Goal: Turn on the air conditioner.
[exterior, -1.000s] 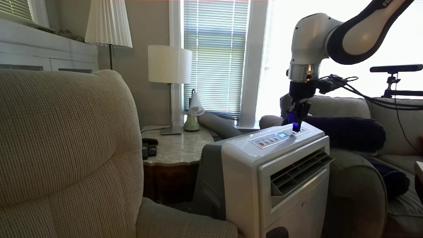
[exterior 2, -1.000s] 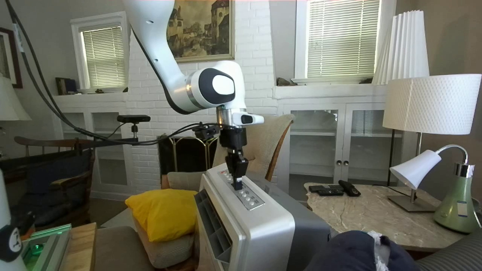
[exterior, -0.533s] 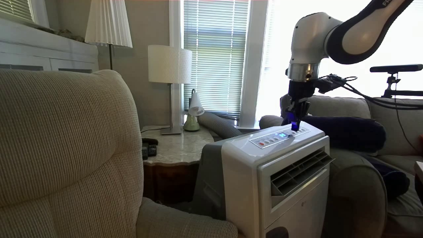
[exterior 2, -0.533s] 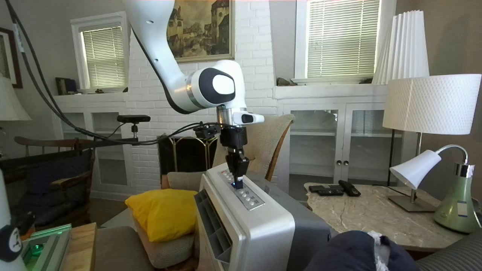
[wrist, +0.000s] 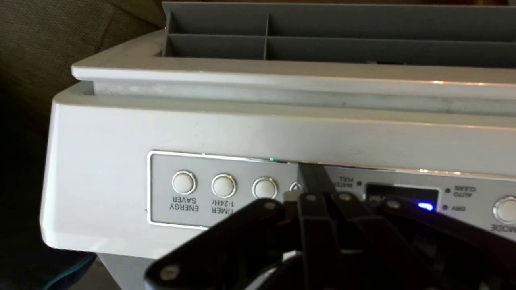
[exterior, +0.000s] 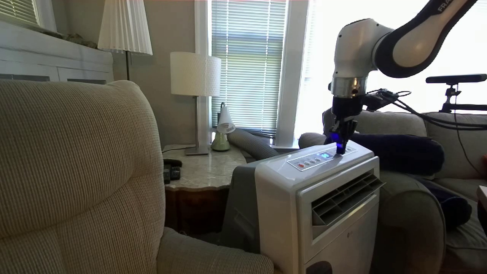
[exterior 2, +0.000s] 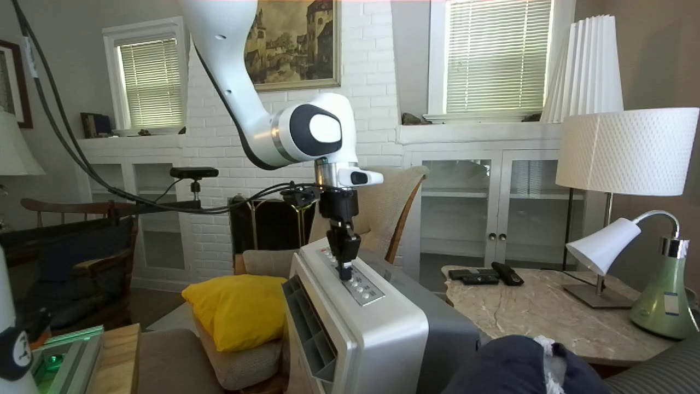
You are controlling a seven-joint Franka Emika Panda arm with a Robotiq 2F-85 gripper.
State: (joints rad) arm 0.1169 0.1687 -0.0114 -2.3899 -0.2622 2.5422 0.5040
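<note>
White plastic air conditioner (exterior: pixel 304 213) stands upright between the beige armchair (exterior: pixel 76 163) and the sofa (exterior: pixel 411 220); we have it in both exterior views, dark vent (exterior: pixel 344 199) across the front. The claw (exterior: pixel 341 151) points down at the control panel (wrist: pixel 244 171) on top, fingers (wrist: pixel 318 245) together. Tips seem to touch the panel, but the fingers cover that spot in the wrist view, so we can't say which button is under them. Display (exterior: pixel 325 155) glows blue just beside the tips. We read ENERGY SAVER button (wrist: pixel 184 183) and TIMER button (wrist: pixel 223 185), labels upside down. Near the unit's grey back, marble surface (exterior 2: pixel 497 312) with drum-shade lamp (exterior 2: pixel 626 150) and green gooseneck lamp (exterior 2: pixel 664 290).
</note>
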